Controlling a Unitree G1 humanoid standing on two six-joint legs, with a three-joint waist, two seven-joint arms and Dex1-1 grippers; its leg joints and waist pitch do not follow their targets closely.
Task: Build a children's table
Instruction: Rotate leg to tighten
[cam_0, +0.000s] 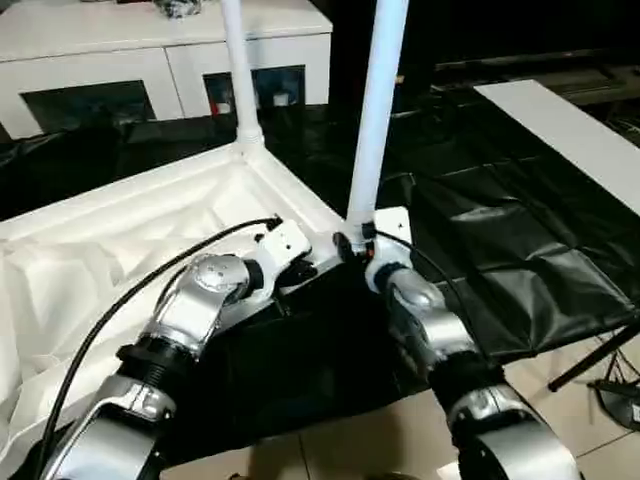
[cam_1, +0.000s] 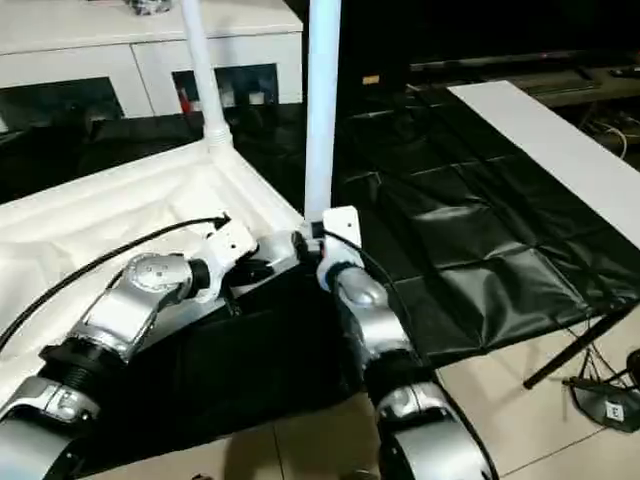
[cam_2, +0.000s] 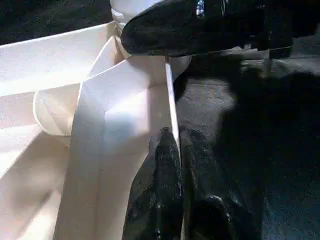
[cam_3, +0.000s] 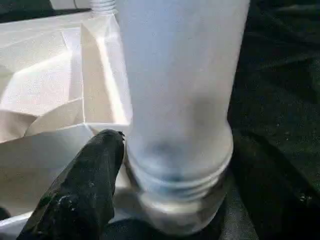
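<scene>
The children's table lies upside down on a black sheet, its ribbed white top (cam_0: 130, 250) facing up. One white leg (cam_0: 238, 70) stands upright in the far corner. A second white leg (cam_0: 376, 110) rises from the near corner. My left gripper (cam_2: 172, 145) is shut on the thin rim (cam_2: 169, 100) of the top, close to that near corner, and it also shows from above (cam_0: 320, 264). My right gripper (cam_0: 358, 240) sits at the base of the near leg (cam_3: 180, 75), right by its threaded end (cam_3: 180, 200).
A white cabinet (cam_0: 160, 70) with glass-fronted compartments stands behind the table. A long white board (cam_0: 570, 130) lies at the far right on the black sheet (cam_0: 500, 240). A black stand leg (cam_0: 600, 362) crosses the tiled floor at the lower right.
</scene>
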